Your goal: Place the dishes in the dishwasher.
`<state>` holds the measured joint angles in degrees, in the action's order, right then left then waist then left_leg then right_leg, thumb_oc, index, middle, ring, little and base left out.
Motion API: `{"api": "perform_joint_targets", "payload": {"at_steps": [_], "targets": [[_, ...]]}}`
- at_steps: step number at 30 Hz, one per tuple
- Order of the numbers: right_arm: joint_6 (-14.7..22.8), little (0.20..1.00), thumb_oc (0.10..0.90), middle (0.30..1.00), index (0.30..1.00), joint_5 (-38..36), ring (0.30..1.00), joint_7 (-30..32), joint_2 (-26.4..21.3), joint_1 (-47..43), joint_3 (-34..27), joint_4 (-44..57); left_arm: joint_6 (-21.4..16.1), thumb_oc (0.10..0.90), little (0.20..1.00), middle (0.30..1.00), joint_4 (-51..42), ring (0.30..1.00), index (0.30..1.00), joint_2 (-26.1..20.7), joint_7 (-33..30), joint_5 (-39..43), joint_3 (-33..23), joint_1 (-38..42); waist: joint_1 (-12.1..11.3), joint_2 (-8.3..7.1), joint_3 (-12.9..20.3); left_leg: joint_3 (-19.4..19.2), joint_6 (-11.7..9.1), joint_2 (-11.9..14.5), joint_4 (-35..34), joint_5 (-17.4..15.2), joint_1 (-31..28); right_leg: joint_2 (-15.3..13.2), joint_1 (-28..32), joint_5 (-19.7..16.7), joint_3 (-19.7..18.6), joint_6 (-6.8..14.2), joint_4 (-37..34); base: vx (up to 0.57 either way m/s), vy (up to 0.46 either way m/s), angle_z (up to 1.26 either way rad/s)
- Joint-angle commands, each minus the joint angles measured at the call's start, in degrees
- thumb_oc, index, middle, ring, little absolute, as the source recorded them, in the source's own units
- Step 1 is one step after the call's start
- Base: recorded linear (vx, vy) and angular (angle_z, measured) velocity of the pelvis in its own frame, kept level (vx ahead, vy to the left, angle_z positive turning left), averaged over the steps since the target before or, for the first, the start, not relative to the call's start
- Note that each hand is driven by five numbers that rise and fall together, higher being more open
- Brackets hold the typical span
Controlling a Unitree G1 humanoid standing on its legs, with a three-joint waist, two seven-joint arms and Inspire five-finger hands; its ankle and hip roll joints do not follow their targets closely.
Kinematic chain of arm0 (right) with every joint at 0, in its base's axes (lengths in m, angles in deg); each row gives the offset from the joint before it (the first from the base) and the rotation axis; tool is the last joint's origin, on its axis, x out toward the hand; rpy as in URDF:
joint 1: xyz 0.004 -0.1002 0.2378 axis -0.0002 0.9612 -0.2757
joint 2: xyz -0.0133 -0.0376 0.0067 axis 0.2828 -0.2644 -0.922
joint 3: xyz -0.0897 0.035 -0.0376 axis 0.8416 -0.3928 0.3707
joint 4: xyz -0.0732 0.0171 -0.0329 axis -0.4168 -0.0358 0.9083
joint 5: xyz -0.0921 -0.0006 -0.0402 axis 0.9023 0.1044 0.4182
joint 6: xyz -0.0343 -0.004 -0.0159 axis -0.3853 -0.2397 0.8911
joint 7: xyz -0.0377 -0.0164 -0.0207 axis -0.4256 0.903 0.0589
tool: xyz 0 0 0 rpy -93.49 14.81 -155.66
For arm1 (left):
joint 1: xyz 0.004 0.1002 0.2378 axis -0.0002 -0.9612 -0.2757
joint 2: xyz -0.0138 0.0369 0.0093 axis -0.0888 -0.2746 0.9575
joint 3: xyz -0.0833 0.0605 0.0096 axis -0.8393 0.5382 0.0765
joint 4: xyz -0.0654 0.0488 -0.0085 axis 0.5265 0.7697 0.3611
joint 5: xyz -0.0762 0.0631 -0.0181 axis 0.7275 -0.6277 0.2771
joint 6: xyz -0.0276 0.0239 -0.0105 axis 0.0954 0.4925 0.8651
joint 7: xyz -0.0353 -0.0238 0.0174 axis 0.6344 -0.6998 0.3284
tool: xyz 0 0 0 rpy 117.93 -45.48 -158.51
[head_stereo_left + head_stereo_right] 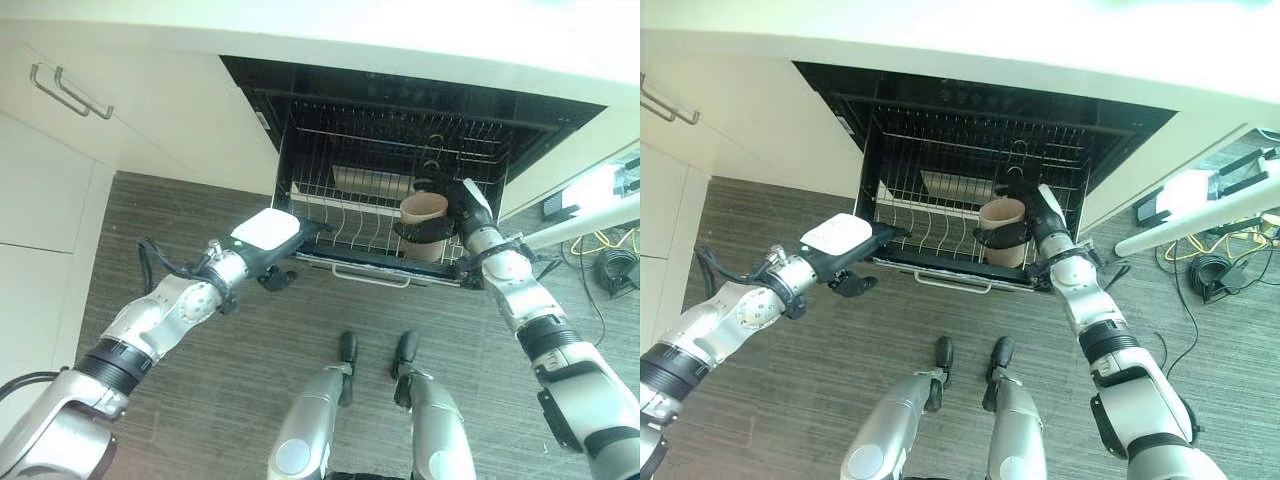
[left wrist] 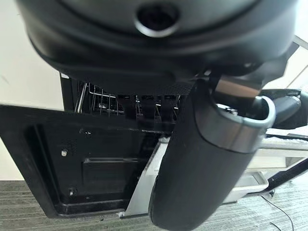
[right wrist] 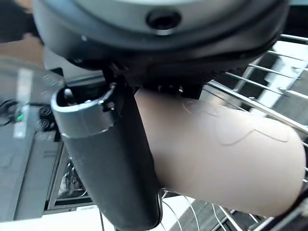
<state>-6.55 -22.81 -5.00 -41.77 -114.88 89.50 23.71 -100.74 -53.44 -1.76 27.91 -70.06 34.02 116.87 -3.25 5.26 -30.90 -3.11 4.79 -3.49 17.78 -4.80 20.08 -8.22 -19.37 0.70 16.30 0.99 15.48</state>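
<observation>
Currently we are at the open dishwasher [image 1: 300, 110], its wire rack [image 1: 350, 215] pulled out over the floor [image 1: 200, 330]. Our right hand [image 1: 445, 215] has its fingers and thumb wrapped round a tan cup [image 1: 424, 210], held upright over the right end of the rack. The right wrist view confirms the grip: the thumb [image 3: 108, 159] lies across the cup's side, with rack wires showing past it. The cup sits low against the rack, but we cannot tell whether its base is touching the wires or just above them.

Our left hand [image 1: 290, 240] is at the rack's front left corner. The eye views suggest it rests on the rack's edge, probably to steady the rack while the cup goes in; from the left wrist view its fingers [image 2: 144, 106] reach toward the rack edge, yet we cannot tell whether they are curled on it or merely laid against it.

Judgement: the placing step is under way, with the cup not yet let go. The rack's upright tines stand just left of the cup, so the cup needs to settle between them without tipping. Other dishes, if any, are not seen in the rack. White cabinet doors [image 1: 60, 150] stand to the left under the counter [image 1: 400, 30].
</observation>
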Motion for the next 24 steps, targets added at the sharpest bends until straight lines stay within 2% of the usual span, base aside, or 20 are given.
{"api": "perform_joint_targets", "payload": {"at_steps": [1,5,8,11,14,18,19,24], "targets": [[7.1,0.900,0.800,0.900,0.900,7.0,0.900,9.9,-6.0,-0.1,-4.5,4.0,0.4,0.800,0.900,0.900,-7.0,0.900,0.900,2.6,-5.0,0.3,-5.8,0.8,1.3,3.70,1.1,-1.8,-4.7,5.8,-0.6,-2.6,1.5,-0.9,0.0,5.3,-4.0,4.0,1.7,0.01,0.081,-0.03],[10.3,0.900,0.800,0.900,0.900,12.1,0.900,14.7,-7.1,2.6,-5.8,9.2,0.7,0.800,0.900,0.900,-7.8,0.900,0.900,3.1,-6.1,0.5,-6.5,-1.3,2.2,4.75,1.1,-2.2,-4.7,5.6,-0.6,-2.9,1.0,-1.2,0.2,5.6,-4.3,4.1,1.7,0.01,0.074,-0.07],[10.4,0.900,0.800,0.900,0.900,13.5,0.900,14.4,-7.7,4.1,-6.4,10.6,0.6,0.800,0.900,0.900,-7.8,0.900,0.900,3.3,-6.3,1.0,-6.8,-1.9,2.6,5.35,1.1,-2.5,-4.7,5.5,-0.6,-3.0,0.8,-1.4,0.1,5.7,-4.5,4.2,1.7,0.00,0.057,-0.04],[9.3,0.900,0.800,0.900,0.900,11.9,0.900,14.3,-7.6,5.4,-6.7,10.4,0.0,0.800,0.900,0.900,-8.2,0.900,0.900,3.1,-6.5,1.3,-7.3,-2.8,2.8,5.75,1.1,-2.8,-4.8,5.5,-0.6,-3.2,0.6,-1.7,0.2,5.8,-4.5,4.3,1.7,0.00,0.023,-0.03],[9.8,0.900,0.800,0.900,0.900,11.3,0.900,14.8,-7.3,6.3,-7.1,9.3,0.3,0.800,0.900,0.900,-8.6,0.900,0.900,3.4,-6.7,1.3,-7.3,-3.3,3.0,5.96,1.1,-3.0,-4.8,5.6,-0.6,-3.4,0.4,-1.8,0.3,5.9,-4.6,4.3,1.7,0.00,0.000,0.00],[9.6,0.900,0.800,0.900,0.900,6.5,0.900,11.8,-6.4,7.4,-7.8,8.1,0.2,0.800,0.900,0.900,-8.7,0.900,0.900,3.4,-6.7,1.4,-7.4,-3.8,3.1,6.21,1.1,-3.0,-4.7,5.6,-0.6,-3.4,0.3,-1.9,0.3,5.8,-4.6,4.3,1.7,0.00,0.000,0.00],[10.8,0.900,0.800,0.900,0.900,2.9,0.900,9.5,-5.7,7.7,-8.3,7.8,0.0,0.800,0.900,0.900,-8.9,0.900,0.900,3.6,-7.0,1.1,-7.5,-4.4,3.0,6.29,1.1,-3.1,-4.8,5.7,-0.6,-3.4,0.2,-1.9,0.3,5.8,-4.6,4.2,1.7,0.00,0.000,0.00],[13.3,0.900,0.800,0.900,0.900,1.3,0.900,9.7,-4.8,8.8,-9.6,10.6,0.3,0.800,0.900,0.900,-9.5,0.900,0.900,3.8,-6.6,1.0,-8.3,-5.2,3.3,6.44,1.1,-3.2,-4.7,5.7,-0.6,-3.4,0.2,-1.9,0.2,5.7,-4.8,4.3,1.7,0.00,0.000,0.00]]}}
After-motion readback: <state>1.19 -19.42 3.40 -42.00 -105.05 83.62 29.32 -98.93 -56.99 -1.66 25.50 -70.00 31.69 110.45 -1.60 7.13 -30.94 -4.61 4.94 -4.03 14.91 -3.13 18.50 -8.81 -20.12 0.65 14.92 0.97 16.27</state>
